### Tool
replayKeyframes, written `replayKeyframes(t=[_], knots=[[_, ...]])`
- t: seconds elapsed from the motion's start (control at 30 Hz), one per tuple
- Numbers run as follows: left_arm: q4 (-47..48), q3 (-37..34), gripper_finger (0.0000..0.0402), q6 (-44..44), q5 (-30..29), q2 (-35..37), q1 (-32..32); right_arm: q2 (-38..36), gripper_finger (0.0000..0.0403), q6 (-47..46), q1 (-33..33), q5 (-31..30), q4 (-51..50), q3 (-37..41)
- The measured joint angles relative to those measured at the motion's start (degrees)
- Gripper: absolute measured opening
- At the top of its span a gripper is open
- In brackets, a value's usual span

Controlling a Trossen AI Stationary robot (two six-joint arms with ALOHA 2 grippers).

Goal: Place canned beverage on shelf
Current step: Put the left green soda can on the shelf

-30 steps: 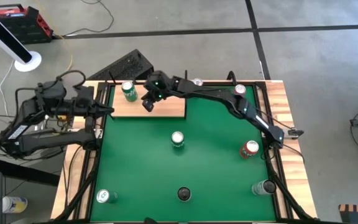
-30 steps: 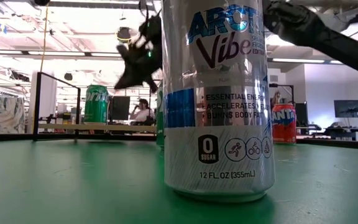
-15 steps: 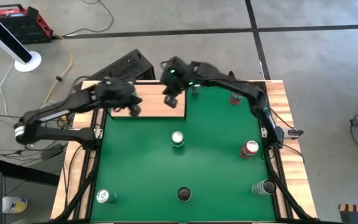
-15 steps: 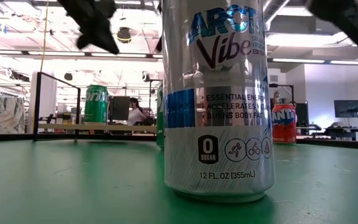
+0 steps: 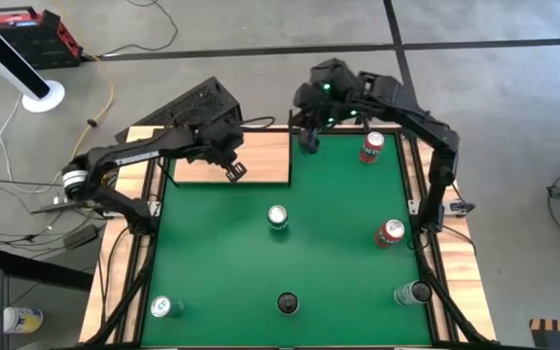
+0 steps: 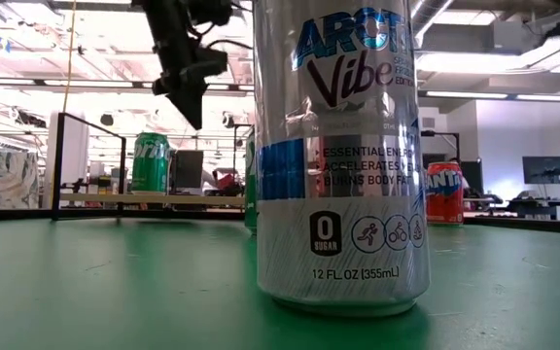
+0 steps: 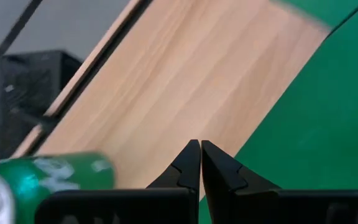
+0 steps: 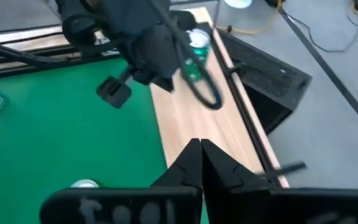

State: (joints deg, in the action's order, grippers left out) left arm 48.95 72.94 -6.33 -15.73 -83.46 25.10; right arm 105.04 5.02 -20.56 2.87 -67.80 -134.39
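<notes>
Green mat (image 5: pixel 222 253) on table, wooden shelf (image 5: pixel 261 156) at far-left corner.
Shelf carries one green can (image 8: pixel 196 45), standing near its far edge. On mat: green can (image 5: pixel 277 218) mid-mat, two red cans (image 5: pixel 371 146) (image 5: pixel 390 232) right side, silver can (image 5: pixel 413 292) near-right corner, white-top can (image 5: pixel 165 306) near-left corner, dark-topped can (image 5: pixel 288 303) near-centre edge, another can at far edge beside shelf.

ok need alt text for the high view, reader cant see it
Seen from above, the left gripper hovers shut over the shelf at the green mat's far left corner, while the right gripper hangs shut beside the shelf. Seven cans stand scattered on the mat.
</notes>
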Motion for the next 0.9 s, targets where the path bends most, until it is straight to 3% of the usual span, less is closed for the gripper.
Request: replayKeyframes(t=[0.1,0.33,0.57,0.7,0.9], knots=[[5.07,2.79,0.0000,1.93,0.02,-4.01,1.08,-1.02,0.0016,-0.02,-1.47,-0.05,-1.68,0.00],[7.12,3.49,0.0000,5.29,-0.90,-9.15,3.02,-1.42,0.0027,-0.87,-3.27,-0.06,-2.36,0.04],[9.00,3.49,0.0000,7.40,-5.29,-9.53,3.86,-1.42,0.0020,-0.92,-3.23,-0.04,-3.71,0.04],[10.16,3.49,0.0000,8.68,-5.80,-9.49,5.09,-1.42,0.0031,-1.52,-3.23,-0.02,-3.80,0.04],[11.32,3.49,0.0000,9.82,-6.70,-9.49,7.28,-1.42,0.0016,-1.99,-3.23,-0.02,-4.25,0.04]])
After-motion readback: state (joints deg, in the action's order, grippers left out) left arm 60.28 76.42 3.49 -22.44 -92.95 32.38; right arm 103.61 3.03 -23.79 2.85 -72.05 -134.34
